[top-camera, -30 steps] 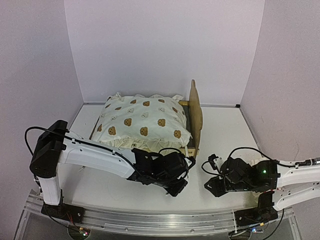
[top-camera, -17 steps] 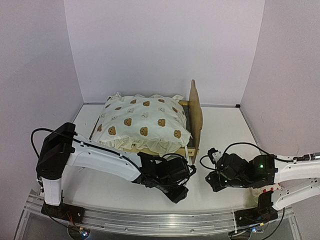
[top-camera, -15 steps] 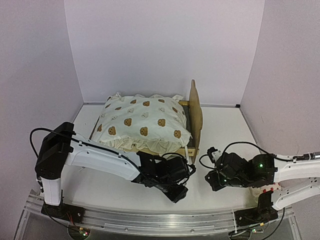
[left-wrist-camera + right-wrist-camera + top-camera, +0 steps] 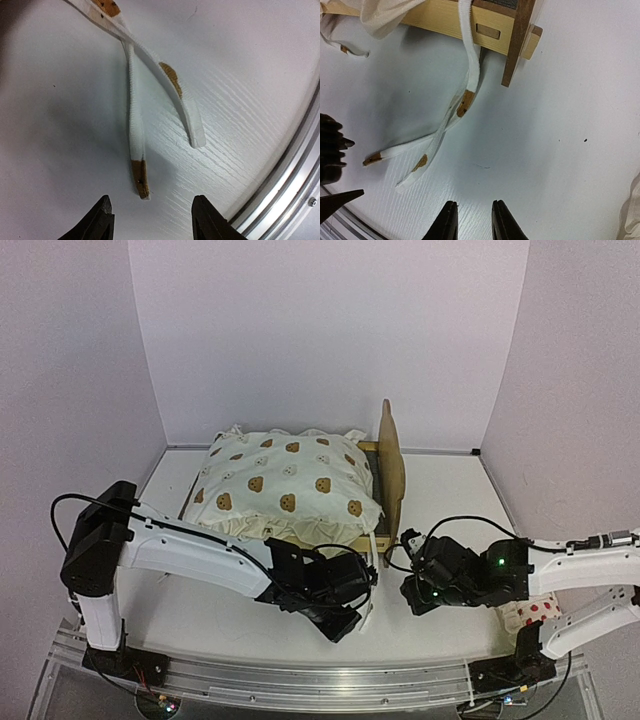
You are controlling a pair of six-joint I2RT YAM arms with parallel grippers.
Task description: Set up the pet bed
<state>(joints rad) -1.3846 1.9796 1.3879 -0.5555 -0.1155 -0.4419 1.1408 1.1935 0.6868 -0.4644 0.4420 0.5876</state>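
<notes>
1. Top external view: no word, label, brand or number can be read on anything. The cushion [image 4: 285,485] in the middle of the frame carries only small brown bear-face pictures, no letters.
2. Left wrist view: nothing legible. The white ties [image 4: 134,120] running down from the upper left show brown patches without writing.
3. Right wrist view: no text, sign or numeral can be made out anywhere in the frame.

Bright, diffuse light; soft shadows on table [image 4: 450,510]; wrist views sharp, bowed at edges; no glare.
</notes>
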